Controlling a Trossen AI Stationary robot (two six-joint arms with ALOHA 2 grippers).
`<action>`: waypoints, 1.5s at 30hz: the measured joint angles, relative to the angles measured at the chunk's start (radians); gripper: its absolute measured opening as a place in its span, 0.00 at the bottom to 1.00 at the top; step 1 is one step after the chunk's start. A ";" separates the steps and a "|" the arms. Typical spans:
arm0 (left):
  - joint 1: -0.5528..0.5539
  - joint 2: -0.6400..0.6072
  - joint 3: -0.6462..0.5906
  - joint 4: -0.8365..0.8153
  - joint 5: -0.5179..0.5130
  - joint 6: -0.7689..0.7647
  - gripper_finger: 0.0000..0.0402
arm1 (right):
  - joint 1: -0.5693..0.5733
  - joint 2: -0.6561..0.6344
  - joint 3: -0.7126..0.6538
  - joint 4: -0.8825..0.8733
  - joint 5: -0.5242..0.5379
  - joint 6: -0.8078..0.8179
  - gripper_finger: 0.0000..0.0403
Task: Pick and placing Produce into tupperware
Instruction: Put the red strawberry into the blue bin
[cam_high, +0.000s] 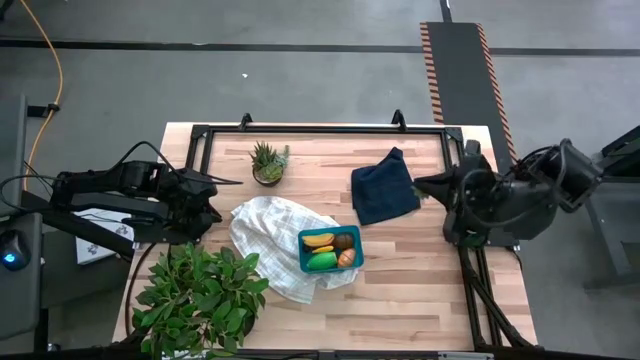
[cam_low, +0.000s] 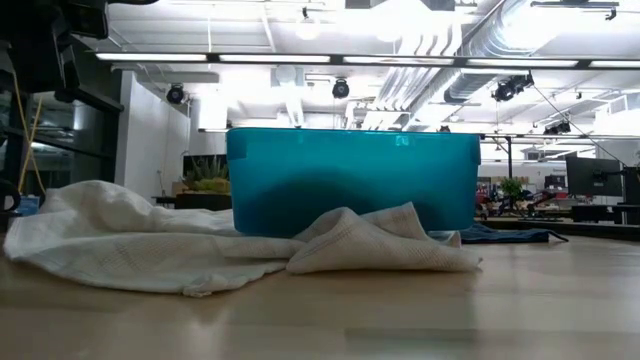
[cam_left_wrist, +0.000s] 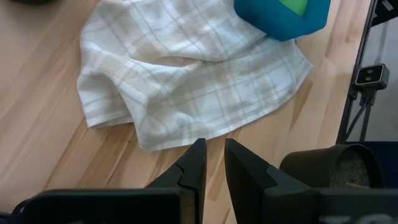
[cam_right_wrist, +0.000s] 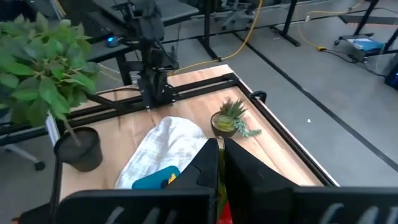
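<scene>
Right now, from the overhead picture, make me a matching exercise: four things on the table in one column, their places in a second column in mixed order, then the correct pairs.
Things:
1. tupperware
2. navy cloth
3. small succulent
4. big leafy plant

Places:
A. at the table's corner nearest the left arm's side, in front
B. at the table's far edge, left of the middle
C. resting on the white checked towel, holding the produce
D. close to the right gripper

Pairs: 1-C, 2-D, 3-B, 4-A

Produce (cam_high: 331, 250) hidden behind tupperware (cam_low: 352, 180) wall in low view, leafy plant (cam_high: 198, 295) cut off by high view's edge
</scene>
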 joint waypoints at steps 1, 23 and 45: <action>0.000 0.000 0.000 0.000 0.000 0.000 0.12 | 0.009 -0.005 -0.018 0.000 0.013 0.015 0.00; 0.000 0.000 0.000 0.001 -0.005 0.000 0.12 | 0.013 -0.452 -1.027 0.922 -0.072 0.018 0.00; 0.000 0.000 0.000 0.007 -0.019 0.002 0.12 | -0.446 -0.581 -1.612 1.602 -0.638 -0.010 0.00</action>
